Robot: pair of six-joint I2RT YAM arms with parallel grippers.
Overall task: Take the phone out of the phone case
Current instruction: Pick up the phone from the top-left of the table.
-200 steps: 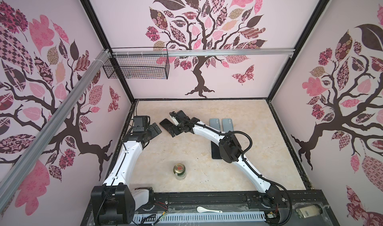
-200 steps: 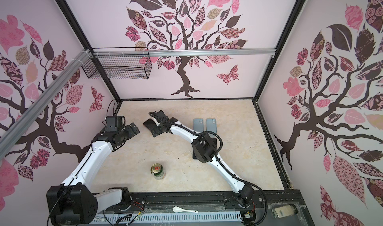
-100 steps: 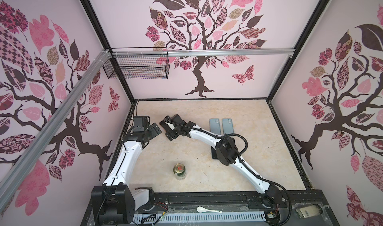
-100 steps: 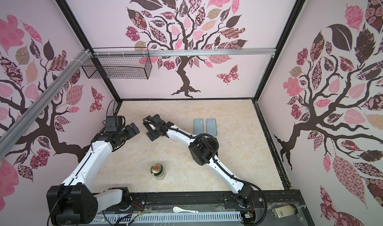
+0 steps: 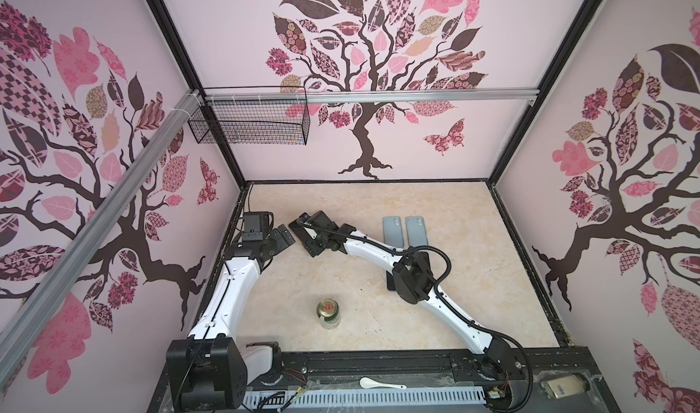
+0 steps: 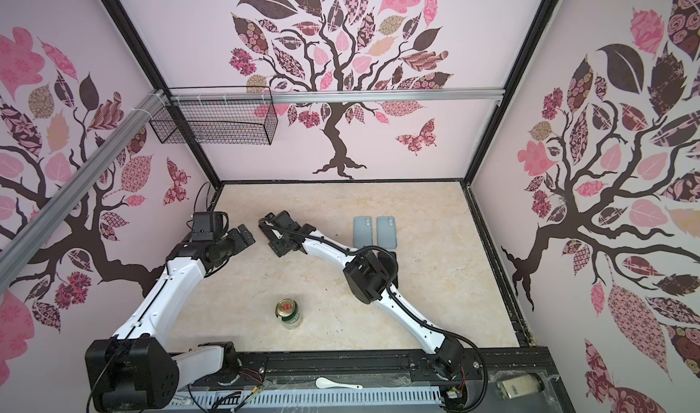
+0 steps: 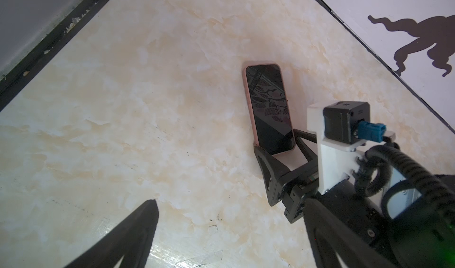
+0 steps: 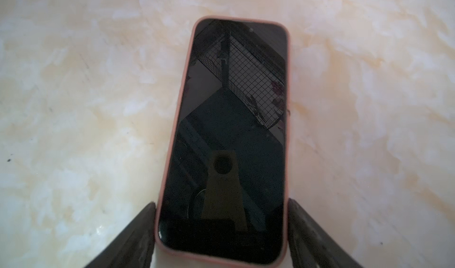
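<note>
The right gripper [image 8: 221,201] is clenched on the phone case [image 8: 173,141]. In the right wrist view its two dark fingers [image 8: 140,234] press against the pink case's long sides at the end nearest the wrist. The phone [image 8: 229,131] sits in that case, its dark screen facing up and mirroring a wire mesh. It lies flat on the desk [image 5: 473,286]. In both top views this spot is in the back left part of the desk, nearer the left edge than the middle.

The left gripper [image 5: 285,236] hovers just beside it on the left-edge side. It is released, with its fingers spread wide and nothing between them.

Farther out, toward the back edge and right of the middle, a blue-grey handset [image 5: 392,231] and its twin [image 5: 416,231] lie backs up, just beside each other. In front of them a dark flat thing [image 5: 389,280] is mostly hidden under the right arm's elbow. A green can [image 5: 328,313] stands upright near the front edge, left of the middle.

Off the desk, a white spoon [image 5: 380,384] lies on the black front rail. A wire basket [image 5: 250,125] hangs on the wall above the back left corner.
</note>
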